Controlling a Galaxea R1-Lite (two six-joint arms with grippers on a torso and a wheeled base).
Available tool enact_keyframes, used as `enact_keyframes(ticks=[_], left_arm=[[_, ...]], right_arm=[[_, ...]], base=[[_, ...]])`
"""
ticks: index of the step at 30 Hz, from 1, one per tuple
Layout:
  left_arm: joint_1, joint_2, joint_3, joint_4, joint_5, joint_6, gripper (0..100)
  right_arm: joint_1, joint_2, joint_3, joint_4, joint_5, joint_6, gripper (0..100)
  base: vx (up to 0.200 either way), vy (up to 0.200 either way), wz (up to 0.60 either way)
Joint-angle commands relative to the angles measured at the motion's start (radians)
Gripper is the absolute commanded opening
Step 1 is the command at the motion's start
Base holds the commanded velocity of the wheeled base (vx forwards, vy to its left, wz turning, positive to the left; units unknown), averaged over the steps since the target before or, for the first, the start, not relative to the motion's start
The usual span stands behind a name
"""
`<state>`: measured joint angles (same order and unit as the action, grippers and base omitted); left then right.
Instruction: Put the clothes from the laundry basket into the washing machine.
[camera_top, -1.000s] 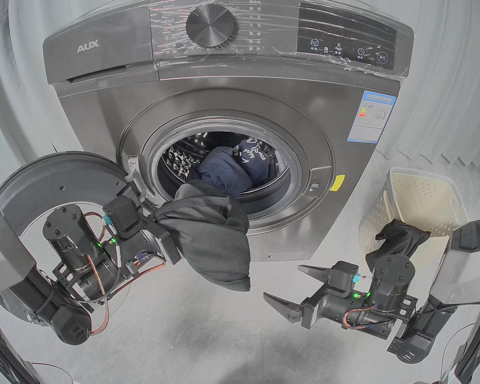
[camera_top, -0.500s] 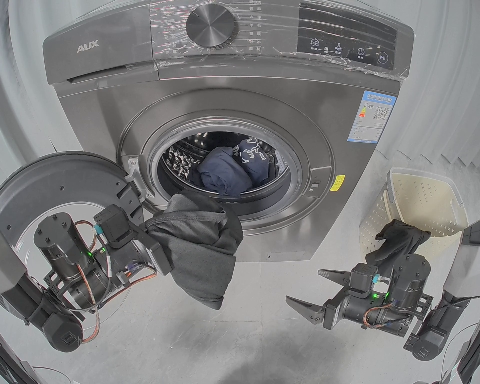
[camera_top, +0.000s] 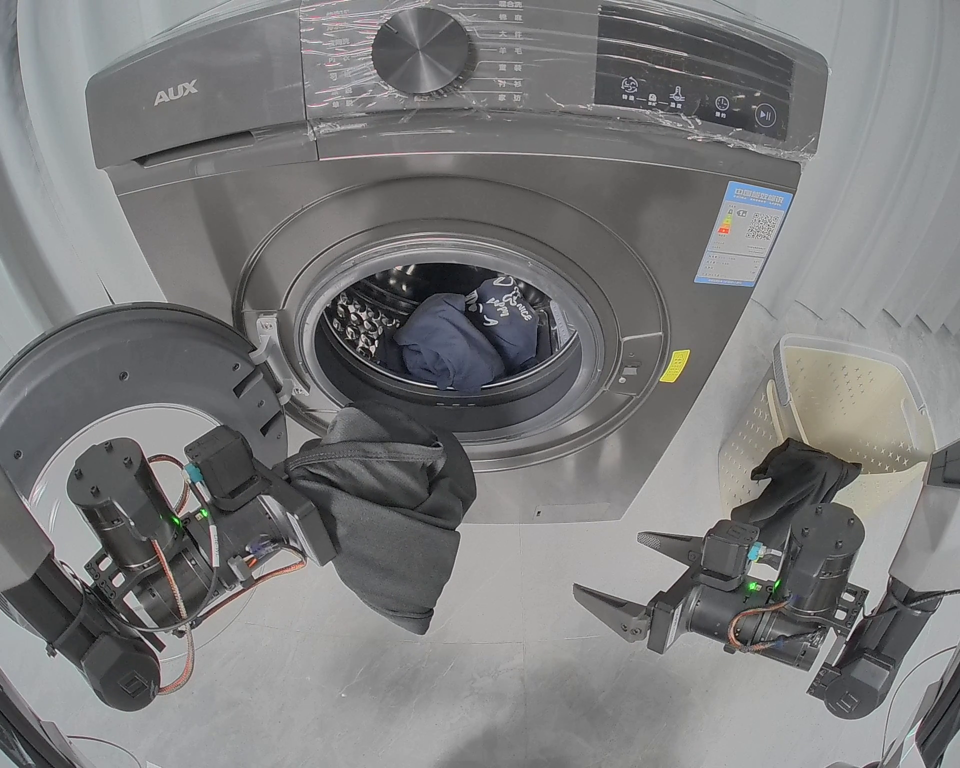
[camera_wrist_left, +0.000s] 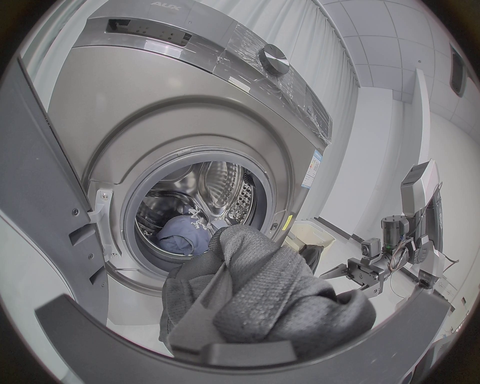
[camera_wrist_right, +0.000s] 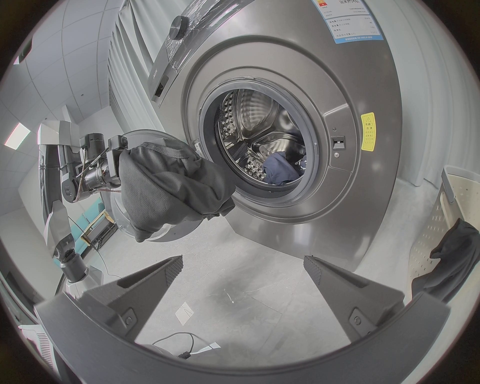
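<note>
One grey garment (camera_top: 395, 510), clamped in the left hand (camera_top: 318, 485), sinks back from the washing machine (camera_top: 640, 230) mouth, unloaded; the empty right hand (camera_top: 610, 566), spread wide, retreats toward the laundry basket (camera_top: 850, 400).

- 1 washing machine (camera_top: 560, 180)
- 1 laundry basket (camera_top: 850, 400), just right of the washing machine
- 3 garments: navy one (camera_top: 460, 335) inside the washing machine, grey one (camera_top: 400, 500) right at its opening, black one (camera_top: 800, 480) off to its right

garment (camera_top: 395, 500) before washing machine (camera_top: 450, 170) opening | laundry basket (camera_top: 850, 390) right of machine | shirt (camera_top: 450, 340) inside machine
</note>
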<state>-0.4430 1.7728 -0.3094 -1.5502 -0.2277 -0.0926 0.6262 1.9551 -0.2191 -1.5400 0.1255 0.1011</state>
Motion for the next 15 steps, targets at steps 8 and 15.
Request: enact_keyframes(ticks=[8,15], left_arm=[[0.01,-0.006,0.009,-0.001,0.001,-0.006,0],[0.018,-0.004,0.003,-0.001,-0.007,-0.016,0]], right_arm=[[0.001,0.011,0.0,0.0,0.002,0.002,100],[0.001,0.011,0.0,0.0,0.002,0.002,100]], base=[[0.0,0.0,0.0],[0.0,0.0,0.0]])
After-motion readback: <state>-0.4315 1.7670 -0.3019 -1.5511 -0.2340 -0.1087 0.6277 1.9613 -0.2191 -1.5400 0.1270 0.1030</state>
